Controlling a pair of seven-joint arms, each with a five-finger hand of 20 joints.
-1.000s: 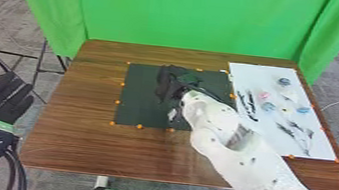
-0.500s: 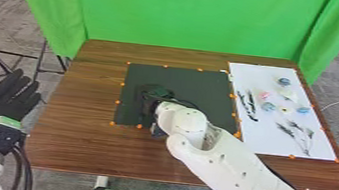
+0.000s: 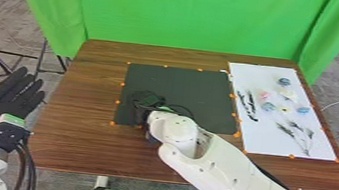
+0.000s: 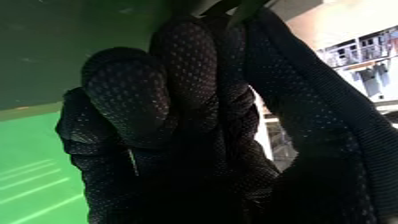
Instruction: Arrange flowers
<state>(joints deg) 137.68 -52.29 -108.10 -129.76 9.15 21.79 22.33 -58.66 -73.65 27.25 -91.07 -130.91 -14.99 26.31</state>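
Head view: the left hand (image 3: 2,105) is being held spread beside the table (image 3: 74,129); over the dark mat (image 3: 206,89), a leaf (image 4: 243,11) is being pinched by the right hand (image 3: 149,100).

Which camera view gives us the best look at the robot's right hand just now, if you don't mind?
The right wrist view: it shows the right hand close up, down to the pale dots on its glove. The head view shows it smaller, over the dark mat, partly hidden by the white arm.
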